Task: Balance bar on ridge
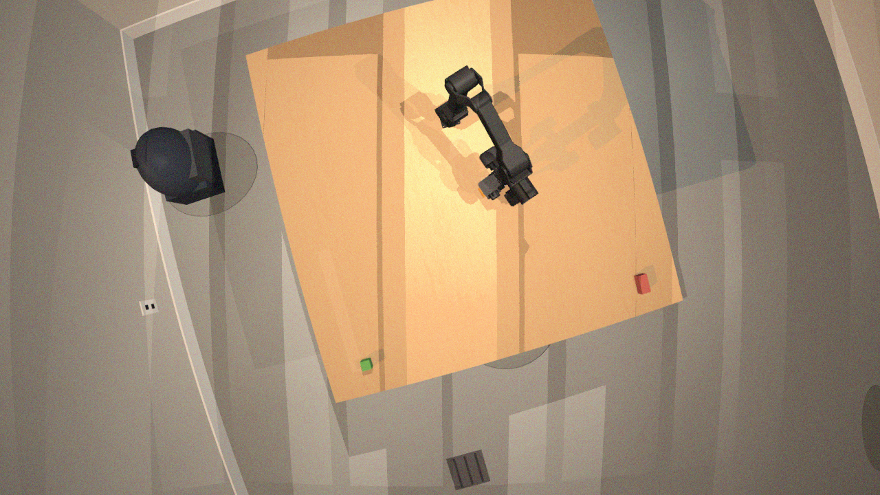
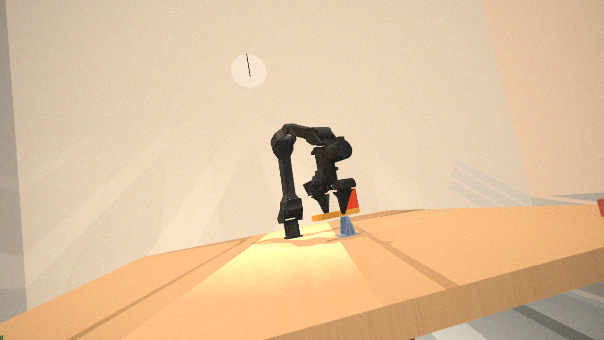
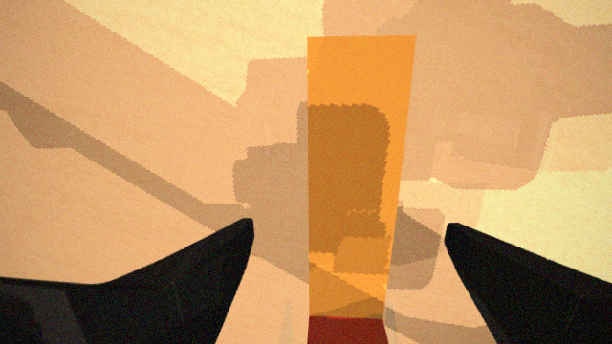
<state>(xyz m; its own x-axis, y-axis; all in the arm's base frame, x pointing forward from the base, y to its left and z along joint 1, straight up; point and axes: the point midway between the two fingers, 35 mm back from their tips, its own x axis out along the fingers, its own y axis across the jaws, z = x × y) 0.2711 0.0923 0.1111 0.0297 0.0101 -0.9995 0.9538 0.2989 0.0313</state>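
The orange bar carries a red block at one end. The bar lies across the top of the blue ridge, clear of the table at both ends. It runs about parallel to the table edge in the tilted the exterior view, so it looks about level. My gripper is open around the bar, with a gap on each side in the wrist view. The fingertips are still down at bar height. In the top view the arm hides the ridge and most of the bar.
A small green cube lies near the table's lower left corner in the top view. A separate red block lies near the right corner, far from the ridge. The arm's base stands left of the ridge in the exterior view.
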